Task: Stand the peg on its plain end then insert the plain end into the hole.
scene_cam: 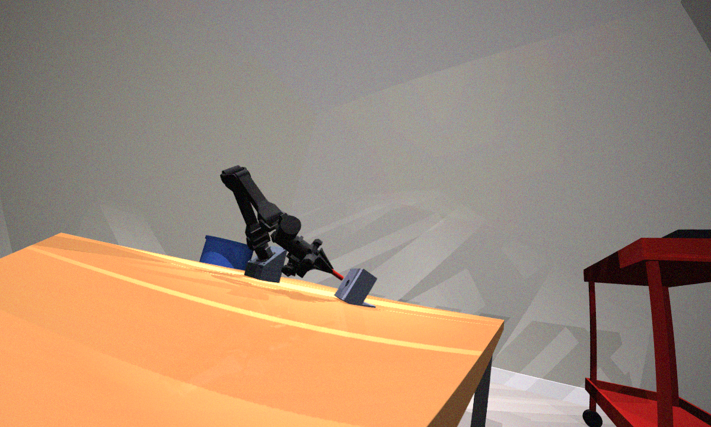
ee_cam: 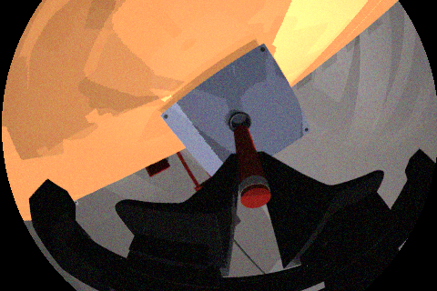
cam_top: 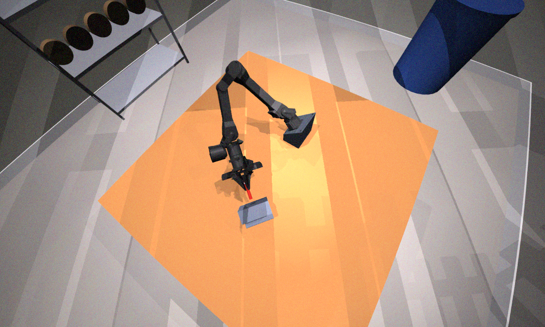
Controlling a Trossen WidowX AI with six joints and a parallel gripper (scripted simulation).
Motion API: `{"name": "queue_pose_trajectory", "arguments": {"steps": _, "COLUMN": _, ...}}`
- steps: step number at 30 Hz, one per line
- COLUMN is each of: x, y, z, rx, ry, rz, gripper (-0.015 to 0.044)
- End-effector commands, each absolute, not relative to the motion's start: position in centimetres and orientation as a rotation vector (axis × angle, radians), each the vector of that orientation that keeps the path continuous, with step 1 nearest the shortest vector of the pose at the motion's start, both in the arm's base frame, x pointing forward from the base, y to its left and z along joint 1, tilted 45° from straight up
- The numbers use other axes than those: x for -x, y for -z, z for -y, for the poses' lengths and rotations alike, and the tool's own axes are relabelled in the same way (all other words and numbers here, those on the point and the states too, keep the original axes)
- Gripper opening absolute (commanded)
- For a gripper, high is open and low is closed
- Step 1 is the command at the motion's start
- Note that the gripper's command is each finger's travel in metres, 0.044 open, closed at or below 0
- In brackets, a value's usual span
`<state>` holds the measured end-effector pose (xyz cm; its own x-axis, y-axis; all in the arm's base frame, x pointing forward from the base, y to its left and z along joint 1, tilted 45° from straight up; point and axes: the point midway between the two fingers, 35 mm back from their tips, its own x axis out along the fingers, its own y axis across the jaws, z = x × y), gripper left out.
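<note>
Sloped panel and arm base: on bench. Top view: rack beyond upper-left edge, bin beyond upper-right. Exterior: cart right of right corner.

Shelf rack: dark frame, pale boards, top view, upper left.
Round items: row on a rack board, dark faces, tan sides.
Blue bin: top view, upper right; exterior view, beyond table.
Red cart: exterior view, right; dark wheel visible.
</note>
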<state>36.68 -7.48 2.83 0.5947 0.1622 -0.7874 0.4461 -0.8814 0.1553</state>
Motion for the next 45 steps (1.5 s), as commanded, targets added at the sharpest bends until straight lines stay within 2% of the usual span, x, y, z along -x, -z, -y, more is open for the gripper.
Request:
{"name": "queue_pose_trajectory", "arguments": {"steps": 1, "x": -36.9, "y": -2.4, "z": 7.4, "rx": -2.492, "ry": 1.184, "rz": -0.494, "gripper": 0.0000}}
{"name": "queue_pose_trajectory", "arguments": {"steps": 45, "x": -37.6, "y": -1.0, "z": 7.2, "rx": -2.492, "ry": 1.175, "rz": -0.500, "gripper": 0.0000}}
